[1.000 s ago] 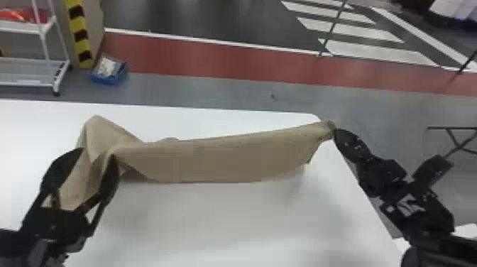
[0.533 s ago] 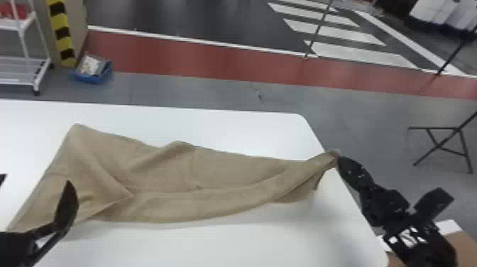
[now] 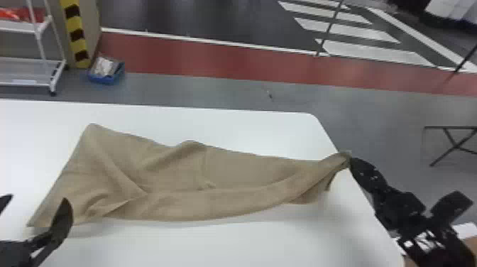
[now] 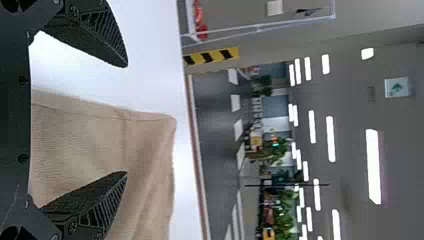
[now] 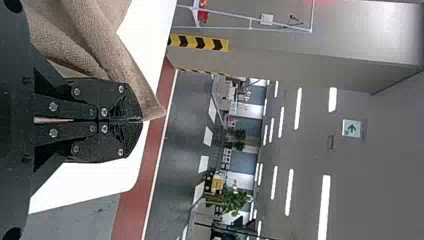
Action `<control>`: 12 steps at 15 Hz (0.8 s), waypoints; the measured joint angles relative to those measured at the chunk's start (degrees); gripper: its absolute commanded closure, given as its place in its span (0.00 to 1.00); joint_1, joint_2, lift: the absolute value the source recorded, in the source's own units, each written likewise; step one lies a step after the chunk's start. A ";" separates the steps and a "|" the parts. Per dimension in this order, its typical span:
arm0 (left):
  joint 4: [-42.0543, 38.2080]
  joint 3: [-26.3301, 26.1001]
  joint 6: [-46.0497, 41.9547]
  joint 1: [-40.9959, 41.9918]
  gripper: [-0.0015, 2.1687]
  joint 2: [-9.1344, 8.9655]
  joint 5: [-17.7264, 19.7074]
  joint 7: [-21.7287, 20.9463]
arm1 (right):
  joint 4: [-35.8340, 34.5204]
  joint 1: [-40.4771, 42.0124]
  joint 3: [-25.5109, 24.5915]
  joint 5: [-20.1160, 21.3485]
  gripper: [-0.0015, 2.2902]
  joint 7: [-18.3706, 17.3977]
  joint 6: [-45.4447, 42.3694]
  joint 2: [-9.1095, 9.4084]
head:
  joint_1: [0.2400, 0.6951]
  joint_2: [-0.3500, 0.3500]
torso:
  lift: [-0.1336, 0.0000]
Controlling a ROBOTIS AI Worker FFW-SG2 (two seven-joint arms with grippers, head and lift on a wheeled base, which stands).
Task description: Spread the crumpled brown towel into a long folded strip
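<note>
Two black grippers are at the near part of the white tabletop (image 3: 248, 245). The left gripper (image 3: 38, 199) is at the near left corner of the brown towel (image 3: 227, 202). Its fingers (image 4: 95, 35) are spread wide, with nothing pinched between them. I cannot tell if they touch the cloth. The right gripper (image 3: 349, 162) is by the tabletop's right edge. Its fingers (image 5: 125, 142) are pressed together and pinch the towel's right end.

The towel goes across the tabletop from one gripper to the other. It is wide and wrinkly on the left and skinny on the right. A long fold runs along its near side, and a small bump sticks up on its far side.

Past the tabletop, black legs (image 3: 450, 127) stand on the gray floor (image 3: 220, 92), off to the right. Off to the left, a blue box (image 3: 106, 80) sits on the floor with white stuff (image 3: 103, 66) and something dark in it. Beside it is a white rack (image 3: 21, 68). Red things (image 3: 35, 15) sit on its upper shelf. A yellow and black striped post (image 3: 78, 44) stands close by. Farther back is a red floor band (image 3: 213, 64), then a dark road (image 3: 213, 17) with white stripes (image 3: 351, 30).
</note>
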 measured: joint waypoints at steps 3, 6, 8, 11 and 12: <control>-2.70 2.64 5.00 2.54 0.15 0.01 3.73 -3.30 | 0.65 -0.01 -0.17 0.12 0.69 0.09 -0.93 0.18 | 1.00 0.10 | 0.07; -3.39 2.94 5.21 3.40 0.21 -0.19 4.19 -4.09 | 1.00 -0.03 -0.28 0.12 0.69 0.09 -1.90 0.30 | 1.00 0.08 | 0.07; -3.19 2.94 5.83 3.32 0.22 -0.23 4.23 -5.35 | 1.02 -0.03 -0.29 0.10 0.69 0.16 -2.19 0.43 | 1.00 0.08 | 0.07; -2.84 2.97 8.78 2.93 0.22 -0.33 3.73 -5.27 | 1.03 0.06 -0.36 0.06 0.69 0.21 -2.54 0.48 | 1.00 0.08 | 0.07; -2.70 3.04 9.12 2.86 0.22 -0.42 3.57 -4.78 | 1.03 0.09 -0.37 0.03 0.69 0.25 -2.73 0.51 | 1.00 0.08 | 0.07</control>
